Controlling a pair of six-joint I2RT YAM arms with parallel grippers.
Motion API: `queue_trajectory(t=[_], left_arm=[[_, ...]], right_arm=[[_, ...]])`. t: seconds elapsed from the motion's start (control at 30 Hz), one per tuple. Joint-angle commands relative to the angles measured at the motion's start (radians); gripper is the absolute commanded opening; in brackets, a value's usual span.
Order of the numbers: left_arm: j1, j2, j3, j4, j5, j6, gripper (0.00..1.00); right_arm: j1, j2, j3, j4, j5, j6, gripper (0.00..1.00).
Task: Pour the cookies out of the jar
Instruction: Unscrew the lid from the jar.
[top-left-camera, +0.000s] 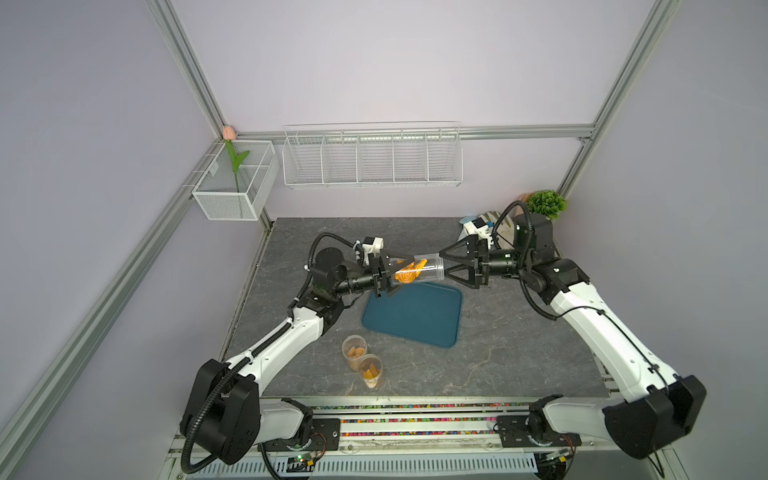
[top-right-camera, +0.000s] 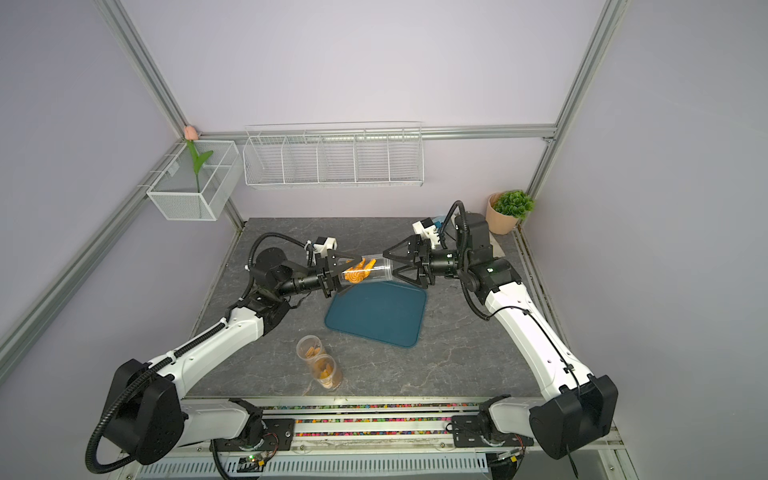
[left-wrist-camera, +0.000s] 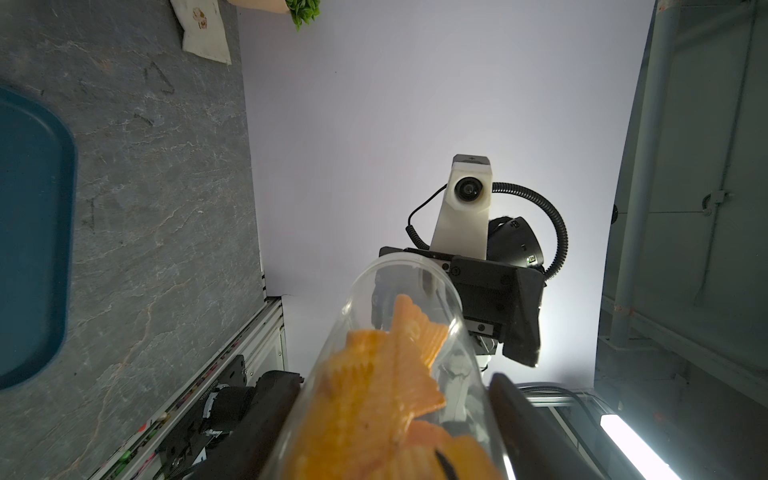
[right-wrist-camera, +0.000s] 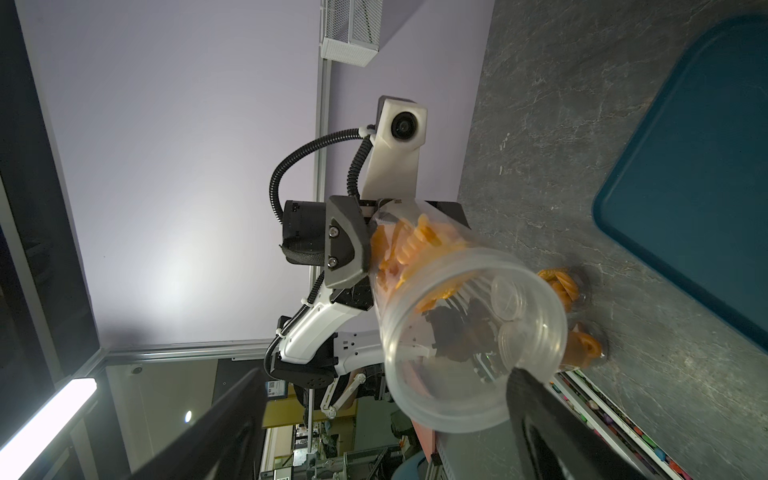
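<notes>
left gripper jaws clamp the jar sideways near the tray, likely to tip the cookies out; right gripper jaws stand apart around its open mouth.

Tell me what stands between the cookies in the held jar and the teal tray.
The cookies sit in the clear jar, held sideways by the left gripper near the teal tray's far edge. No lid shows on its mouth. The open right gripper faces that mouth, its fingers beside the rim.
</notes>
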Motion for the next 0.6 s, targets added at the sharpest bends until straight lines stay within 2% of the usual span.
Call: queue_trajectory(t=[0.0,0.3,0.57], left_arm=[[-0.006,-0.008,0.035,0.032,0.036,0.008,0.71],[-0.006,0.011,0.046,0.042,0.043,0.005,0.70],[-0.006,0.033,0.076,0.082,0.061,-0.030,0.70]], right_arm=[[-0.005,0.008,0.029,-0.102,0.021,-0.079,0.92],[-0.008,0.006,0.044,-0.161,0.023,-0.123,0.92],[-0.008,0.002,-0.022,-0.044,-0.009,-0.060,0.92]])
